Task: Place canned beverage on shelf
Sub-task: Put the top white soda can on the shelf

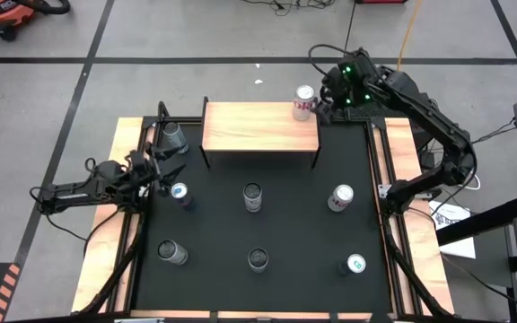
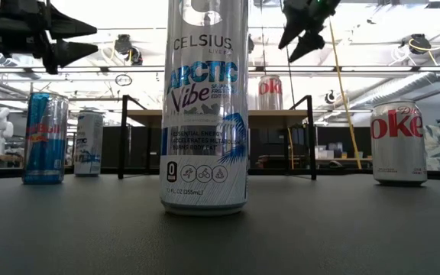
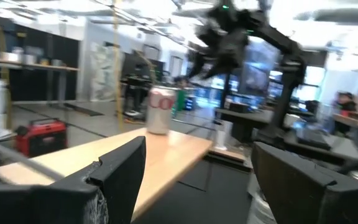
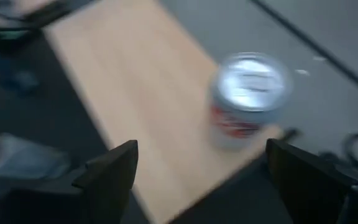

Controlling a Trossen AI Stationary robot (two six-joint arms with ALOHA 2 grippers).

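Observation:
A silver and red Diet Coke can [image 1: 304, 102] stands upright on its base at the far right corner of the light-wood shelf [image 1: 260, 127]; it also shows in the right wrist view [image 4: 247, 99] and the low view [image 2: 270, 92]. My right gripper [image 4: 201, 180] is open above and just beyond the shelf's right end [image 1: 330, 100], and the can stands apart from its fingers. My left gripper [image 1: 157, 167] is open and empty, raised over the table's left side, pointing toward the shelf [image 3: 104, 155].
Several more cans stand on the black mat: one by the shelf's left legs [image 1: 173, 136], a blue one [image 1: 181, 194], one in the middle [image 1: 253, 196], a Coke at right [image 1: 340, 197], and three along the near side [image 1: 258, 260]. Wooden strips [image 1: 106, 224] flank the mat.

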